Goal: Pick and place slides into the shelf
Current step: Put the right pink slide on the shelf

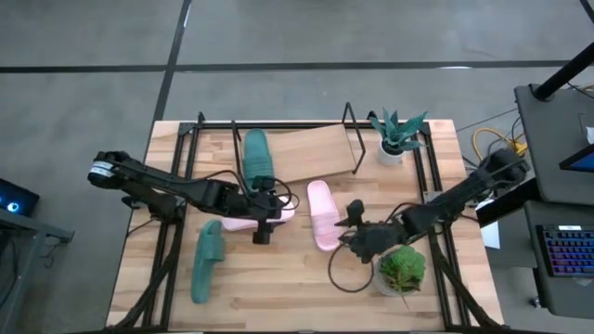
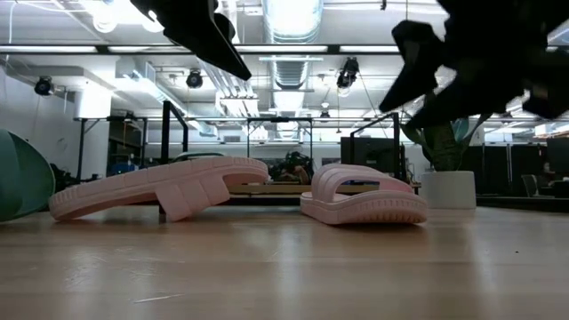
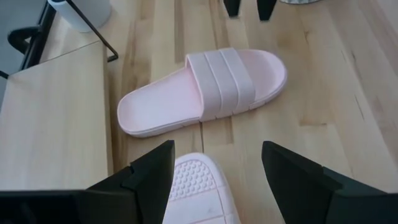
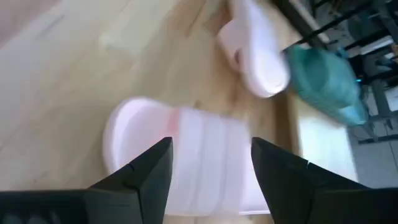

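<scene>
One pale pink slide [image 1: 323, 215] [image 3: 205, 90] [image 4: 186, 155] lies sole-down mid-table. The other pink slide [image 1: 243, 221] [image 2: 160, 188] lies overturned, sole up, resting on its strap and one end. My left gripper [image 1: 264, 223] [image 3: 214, 180] is open and hovers above it, with the ribbed sole end [image 3: 198, 186] showing between the fingers. My right gripper [image 1: 355, 234] [image 4: 208, 174] is open above the upright pink slide. One teal slide [image 1: 255, 158] rests on the shelf [image 1: 320, 148] board. The other teal slide [image 1: 207, 262] lies on the table near the left.
A potted plant [image 1: 399, 137] stands by the shelf's right end. Another plant [image 1: 401, 269] stands at the near right, close to my right arm. A black cable loop [image 1: 348, 276] hangs from my right gripper. Black arm-mount frames run along both table sides.
</scene>
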Controlling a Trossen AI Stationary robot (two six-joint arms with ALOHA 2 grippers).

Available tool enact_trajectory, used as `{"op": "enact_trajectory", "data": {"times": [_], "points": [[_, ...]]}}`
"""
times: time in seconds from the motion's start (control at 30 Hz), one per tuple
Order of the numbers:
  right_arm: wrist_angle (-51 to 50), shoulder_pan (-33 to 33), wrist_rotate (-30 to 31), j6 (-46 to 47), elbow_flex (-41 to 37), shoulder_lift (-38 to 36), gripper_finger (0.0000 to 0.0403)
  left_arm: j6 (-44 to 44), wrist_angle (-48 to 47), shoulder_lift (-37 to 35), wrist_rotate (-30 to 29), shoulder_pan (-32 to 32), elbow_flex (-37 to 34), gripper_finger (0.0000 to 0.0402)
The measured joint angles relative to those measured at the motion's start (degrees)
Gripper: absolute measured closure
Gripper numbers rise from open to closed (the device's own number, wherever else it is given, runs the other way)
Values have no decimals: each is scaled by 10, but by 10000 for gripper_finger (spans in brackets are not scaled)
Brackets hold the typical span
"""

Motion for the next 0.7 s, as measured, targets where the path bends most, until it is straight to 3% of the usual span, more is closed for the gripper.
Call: {"op": "enact_trajectory", "data": {"times": [0.37, 0.7], "points": [[2, 0, 49, -17, 39, 119, 195, -1, 4, 0, 0, 0, 0, 175], [2, -1, 90, -27, 47, 154, 195, -15, 4, 1, -1, 0, -2, 175]]}}
